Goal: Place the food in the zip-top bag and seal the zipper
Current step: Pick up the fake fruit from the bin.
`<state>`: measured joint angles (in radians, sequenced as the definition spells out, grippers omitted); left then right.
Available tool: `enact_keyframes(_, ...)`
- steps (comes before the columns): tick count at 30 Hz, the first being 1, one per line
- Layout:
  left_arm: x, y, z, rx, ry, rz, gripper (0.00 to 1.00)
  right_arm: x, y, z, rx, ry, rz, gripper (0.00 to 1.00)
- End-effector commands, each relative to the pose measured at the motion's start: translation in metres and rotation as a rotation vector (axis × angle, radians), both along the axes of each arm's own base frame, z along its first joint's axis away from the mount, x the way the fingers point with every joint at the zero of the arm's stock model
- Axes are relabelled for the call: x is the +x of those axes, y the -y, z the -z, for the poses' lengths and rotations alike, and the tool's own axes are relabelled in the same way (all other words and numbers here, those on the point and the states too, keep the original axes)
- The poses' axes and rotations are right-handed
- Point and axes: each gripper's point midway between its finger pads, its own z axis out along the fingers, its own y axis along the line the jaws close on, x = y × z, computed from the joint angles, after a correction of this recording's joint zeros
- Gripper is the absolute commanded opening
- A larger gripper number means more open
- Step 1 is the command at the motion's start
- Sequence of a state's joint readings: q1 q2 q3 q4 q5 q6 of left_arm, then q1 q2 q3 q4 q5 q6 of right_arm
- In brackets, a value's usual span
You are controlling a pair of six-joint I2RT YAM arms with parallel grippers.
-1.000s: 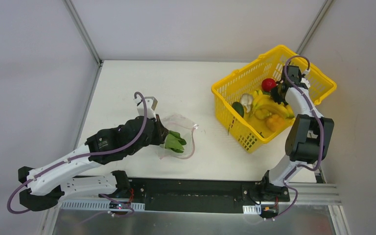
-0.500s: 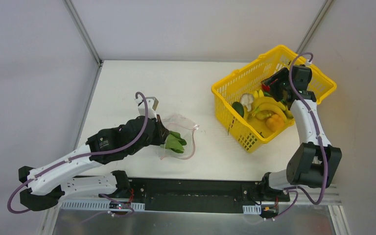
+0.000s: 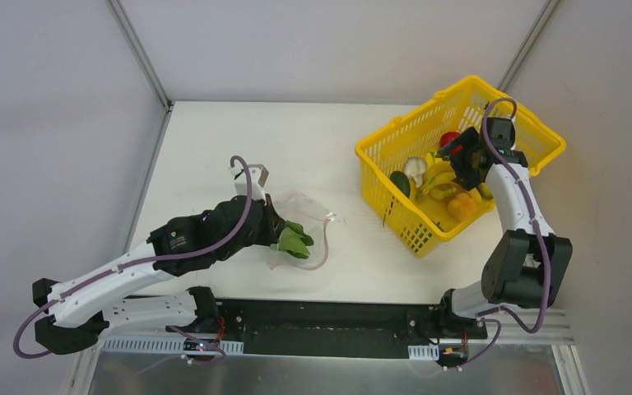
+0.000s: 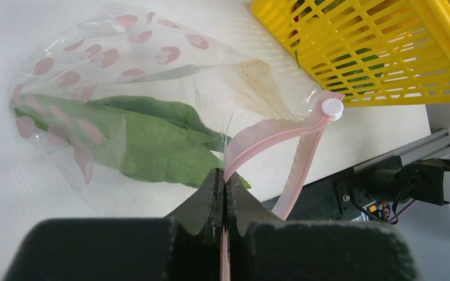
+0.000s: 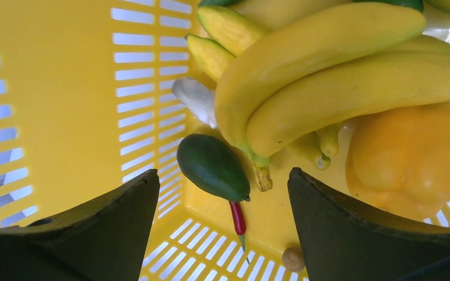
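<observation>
Left gripper: pinches zipper, propping the zip-top bag open. Right gripper: spread over banana bunch, in basket at desk's far-right corner.

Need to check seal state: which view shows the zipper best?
Left wrist: the zipper is close up, parted, white slider at its end, one side pinched in the left jaws. Top view gives only a faint pink loop. Right wrist shows only basket contents.

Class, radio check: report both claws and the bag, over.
Left claw shut on zipper strip. Right claw open over bananas in basket. Green leaves inside bag.
</observation>
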<state>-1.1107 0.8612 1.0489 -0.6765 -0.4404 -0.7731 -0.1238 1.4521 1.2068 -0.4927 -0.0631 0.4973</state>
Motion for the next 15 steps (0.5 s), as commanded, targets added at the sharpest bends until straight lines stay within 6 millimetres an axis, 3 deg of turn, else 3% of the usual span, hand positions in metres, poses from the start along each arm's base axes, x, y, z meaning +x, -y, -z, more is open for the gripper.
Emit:
enact_keyframes(1, 0.002, 0.004, -0.003, -0.035, -0.002, -0.004, 0.0, -0.008, -0.007, 0.018, -0.022, -0.099, -0.029, 0.83)
enact_keyframes(5, 0.002, 0.004, -0.003, -0.034, 0.001, -0.002, 0.0, -0.007, -0.014, 0.043, -0.096, -0.197, -0.065, 0.82)
enact_keyframes(10, 0.002, 0.002, -0.002, -0.027, -0.001, -0.002, 0.0, 0.001, -0.019, 0.062, -0.131, -0.247, -0.07, 0.74)
enact_keyframes(15, 0.002, -0.003, -0.002, -0.024, 0.007, -0.018, 0.0, 0.003, -0.014, 0.057, -0.157, -0.21, -0.055, 0.54)
